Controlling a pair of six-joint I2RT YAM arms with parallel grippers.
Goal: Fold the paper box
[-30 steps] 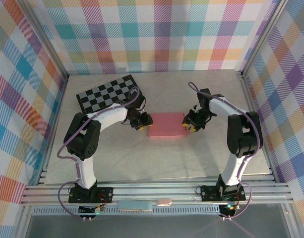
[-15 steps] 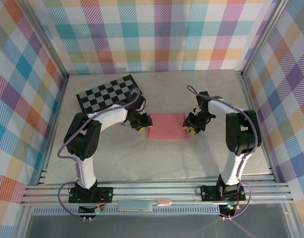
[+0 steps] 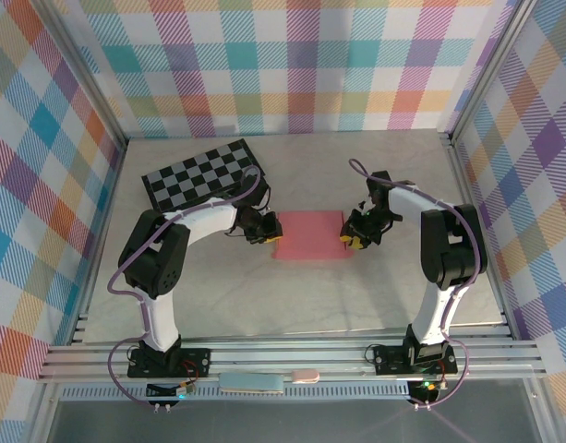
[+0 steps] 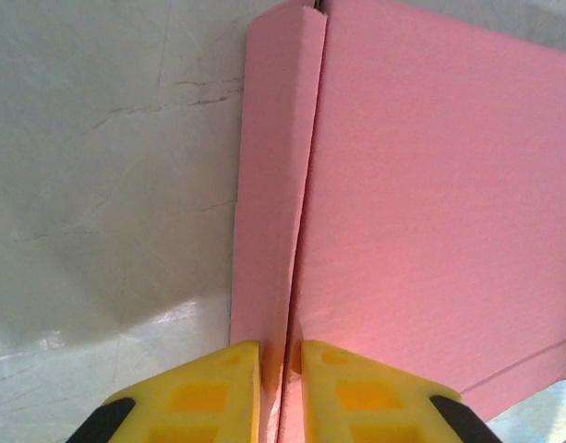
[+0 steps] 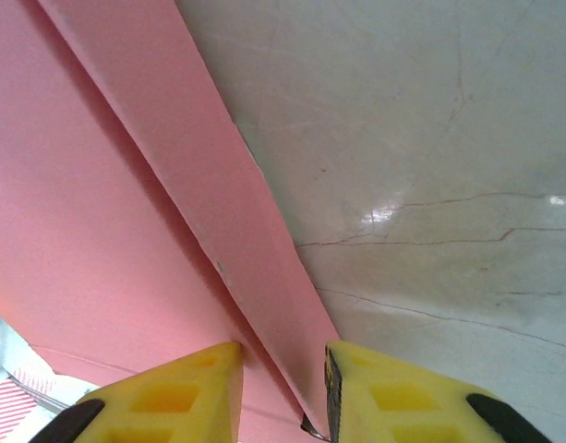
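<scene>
Top external view: pale marbled table (image 3: pixel 264 305), with both arms reaching in from its near edge to the paper box (image 3: pixel 310 235)
Box: a flat pink rectangle lying on the table between the left gripper (image 3: pixel 264 229) and the right gripper (image 3: pixel 352 235), in the same spot as a second ago
Left gripper: at the box's left edge; its yellow fingers (image 4: pixel 209 397) are drawn almost together, nipping the upright pink side wall that runs into the slit between them
Left, change: a second ago the yellow tips showed plainly from above beside the box's left edge; now they are tucked in against it and narrower
Right gripper: at the box's right edge, low over the near right corner; its yellow fingers (image 5: pixel 172 406) stand apart, one on each side of the slanting side flap; whether they press it cannot be told
Right, change: shifted very slightly toward the box, otherwise as before
Checkered board (image 3: pixel 204 173): black and grey, lying beyond the box and to its left, apart from it, unmoved
</scene>
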